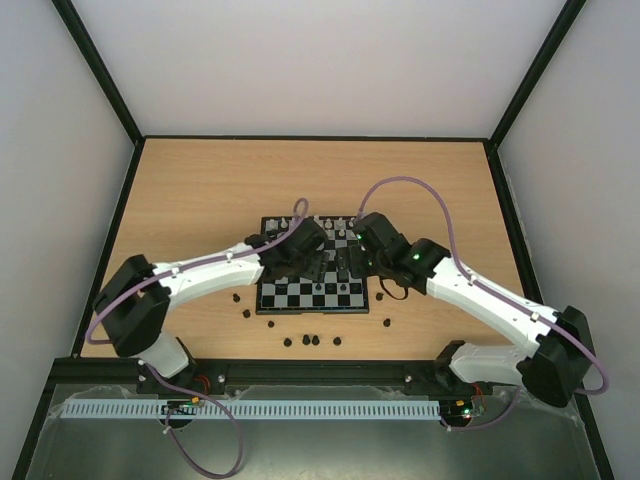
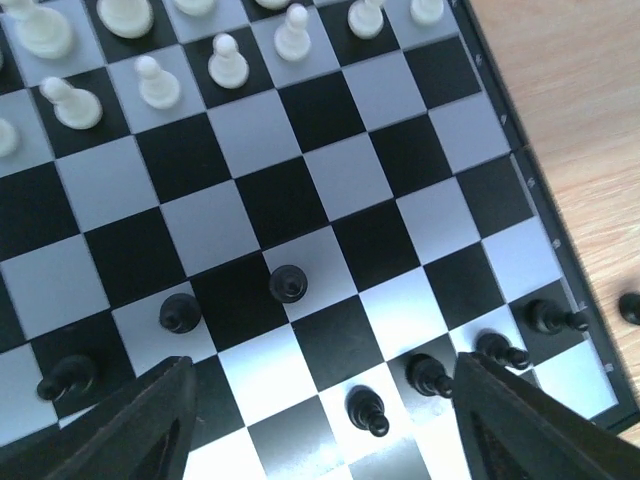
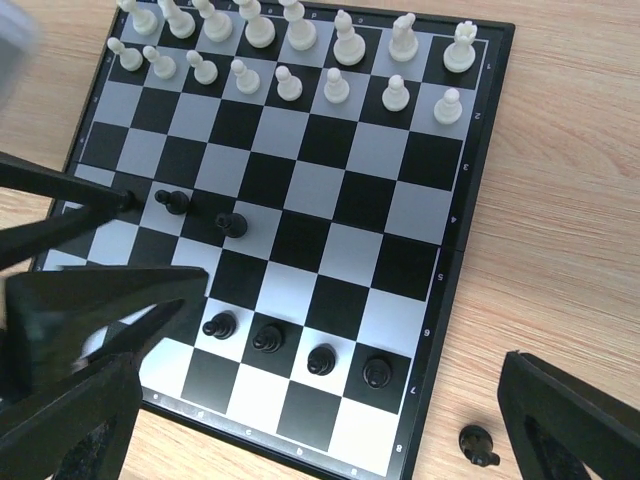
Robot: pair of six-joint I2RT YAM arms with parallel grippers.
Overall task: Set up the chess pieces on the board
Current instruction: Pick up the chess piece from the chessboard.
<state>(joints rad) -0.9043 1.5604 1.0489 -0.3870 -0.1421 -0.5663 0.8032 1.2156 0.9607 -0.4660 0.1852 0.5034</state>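
the board point(image 1: 290, 300) lies at the middle of the worktop point(image 1: 200, 190), and bare wood shows round all four sides of its thin dark frame. the white pieces point(image 3: 300, 50) stand in two rows along the far edge. the black pieces point(image 3: 266, 338) stand toward the near edge. in the right wrist view four of them sit side by side in the second row from that edge, running in from the right side. three more point(image 3: 231, 224) stand farther in, left of the middle. a band of bare squares runs between these and the white rows.

the left claw point(image 2: 322, 385) hangs over the near left part of the board. its fingers point(image 2: 140, 425) are spread wide and hold nothing. in its own view two black pieces show in the gap between them.

the right claw point(image 1: 347, 263) hangs over the board just right of the left one. it is spread wide too and grips nothing. the two claws crowd close together above the middle squares.

loose black pieces point(image 1: 316, 340) lie on the worktop in a short row in front of the board's near edge. two others point(image 1: 245, 314) lie off the near left corner. two more lie off the near right corner, on the wood just outside the frame.
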